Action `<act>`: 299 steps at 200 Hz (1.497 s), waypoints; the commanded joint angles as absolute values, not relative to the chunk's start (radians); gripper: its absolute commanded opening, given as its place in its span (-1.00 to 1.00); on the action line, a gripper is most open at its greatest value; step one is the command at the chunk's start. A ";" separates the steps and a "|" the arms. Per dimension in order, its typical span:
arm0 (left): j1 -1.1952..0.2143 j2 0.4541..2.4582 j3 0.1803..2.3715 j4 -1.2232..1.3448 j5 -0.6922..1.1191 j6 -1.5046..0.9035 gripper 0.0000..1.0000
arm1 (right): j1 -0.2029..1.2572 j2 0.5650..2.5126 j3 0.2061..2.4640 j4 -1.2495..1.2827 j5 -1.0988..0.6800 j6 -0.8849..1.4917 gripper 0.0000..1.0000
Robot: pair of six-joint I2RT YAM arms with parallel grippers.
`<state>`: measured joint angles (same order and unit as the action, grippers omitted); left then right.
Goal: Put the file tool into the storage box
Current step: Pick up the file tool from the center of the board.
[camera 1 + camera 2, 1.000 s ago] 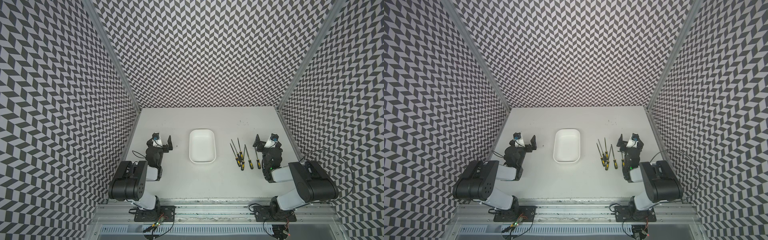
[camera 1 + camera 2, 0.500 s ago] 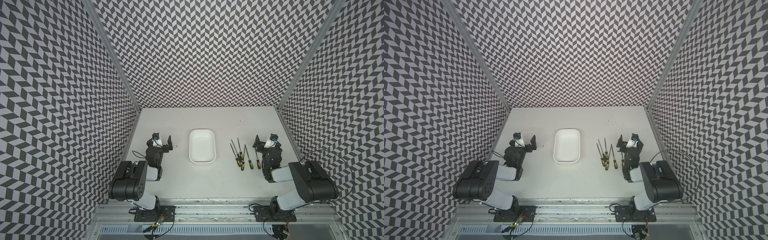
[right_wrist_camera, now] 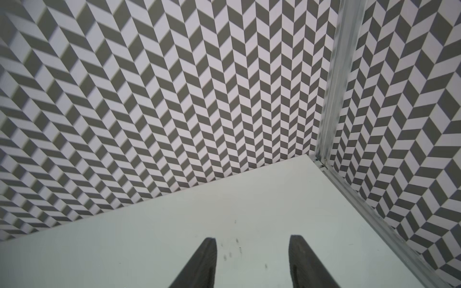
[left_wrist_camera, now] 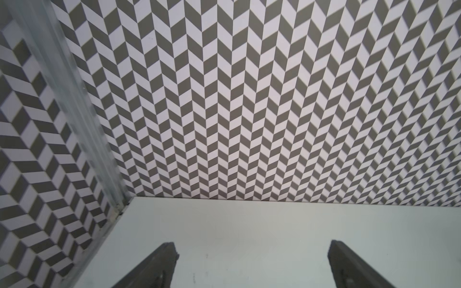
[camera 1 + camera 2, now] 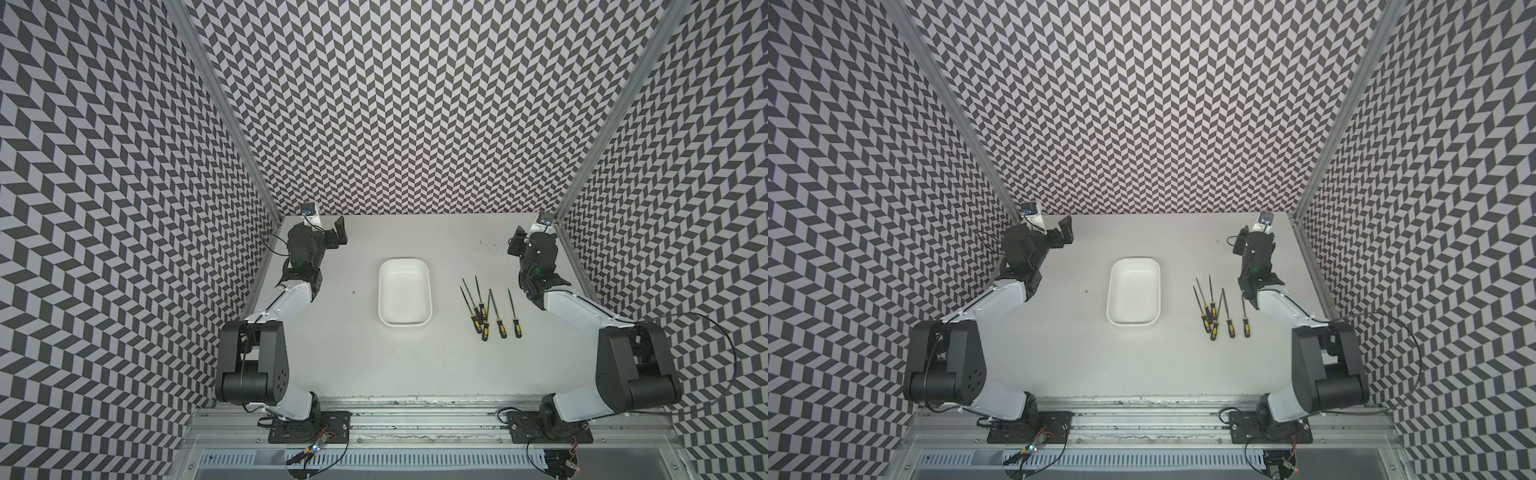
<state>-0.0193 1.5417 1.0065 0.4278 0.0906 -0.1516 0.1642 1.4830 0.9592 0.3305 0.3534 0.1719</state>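
Right now, looking at six files (image 5: 501, 327) lying flat on the table (image 5: 353, 365), right of centre in both top views, near the white box (image 5: 405, 323) but not touching it. Seeing the box empty at frame centre.

Judging them light, stiff and not fragile. Expecting the thin bare shafts to be slipping and rolling under the pads. Aiming instead for a yellow-black handle (image 5: 516, 327) at the low end of the row, pinching across it. Favouring the far-right one, lying apart from the crowded left four.

Seeing the left gripper (image 4: 250, 245) spread wide, holding nothing, upper left of the table. Seeing the right gripper (image 3: 253, 239) partly spread, nothing between, upper right.
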 commanded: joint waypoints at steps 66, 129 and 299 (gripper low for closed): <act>-0.012 1.625 1.157 0.155 0.534 -0.445 1.00 | 0.379 1.675 1.272 -0.474 0.116 0.400 -0.06; -0.033 1.601 1.273 0.006 0.407 -0.327 1.00 | 0.379 1.706 1.139 -0.475 0.122 0.426 -0.18; -0.043 1.628 1.314 -0.008 0.390 -0.334 1.00 | 0.384 1.728 0.982 -0.443 0.038 0.438 -0.47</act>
<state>-0.0391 1.6306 1.2945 -0.0025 0.3943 -0.3485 0.3794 1.7031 0.9836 -0.4664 0.0349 0.4351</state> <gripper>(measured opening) 0.996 0.268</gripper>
